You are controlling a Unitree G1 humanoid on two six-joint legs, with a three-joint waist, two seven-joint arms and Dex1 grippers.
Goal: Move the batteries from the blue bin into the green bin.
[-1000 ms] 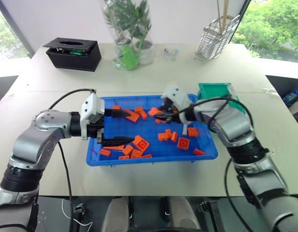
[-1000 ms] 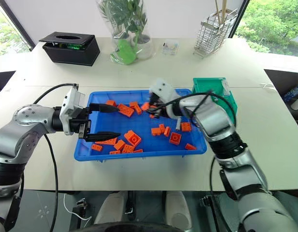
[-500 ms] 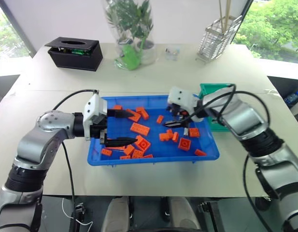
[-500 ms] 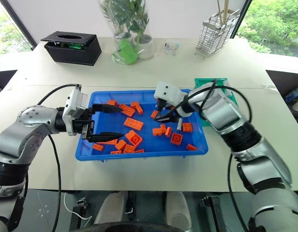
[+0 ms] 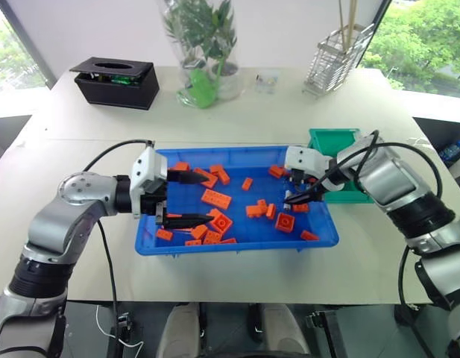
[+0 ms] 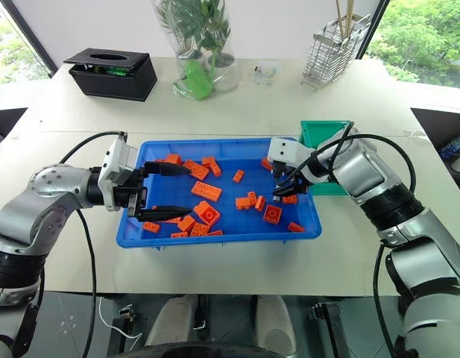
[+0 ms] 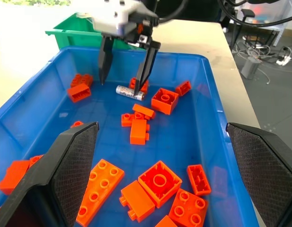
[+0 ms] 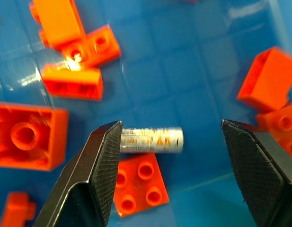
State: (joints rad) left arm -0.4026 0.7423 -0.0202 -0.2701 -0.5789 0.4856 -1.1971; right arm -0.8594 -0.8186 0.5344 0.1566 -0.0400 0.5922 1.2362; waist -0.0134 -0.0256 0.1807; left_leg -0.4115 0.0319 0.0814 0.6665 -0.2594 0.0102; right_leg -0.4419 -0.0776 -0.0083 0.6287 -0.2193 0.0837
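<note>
One battery (image 8: 153, 140), a silver cylinder marked AA, lies flat on the floor of the blue bin (image 5: 237, 246) near its right end, beside a small orange brick. My right gripper (image 5: 295, 192) points down over it, open; in the left wrist view its fingers (image 7: 104, 61) stand either side of the battery (image 7: 130, 92). One battery end sits close to a fingertip (image 8: 108, 151). My left gripper (image 5: 209, 198) hovers open and level over the bin's left half, holding nothing. The green bin (image 5: 330, 142) stands just past the blue bin's far right corner.
Several orange bricks (image 5: 215, 198) are scattered across the blue bin. At the back of the table stand a black box (image 5: 114, 80), a plant in a clear vase (image 5: 207, 71), a small clear container (image 5: 265, 78) and a wire basket (image 5: 334, 63).
My right gripper swung right across the blue bin and lower, tilted downward, and opened wider; it now stands over the battery. The left arm kept still.
</note>
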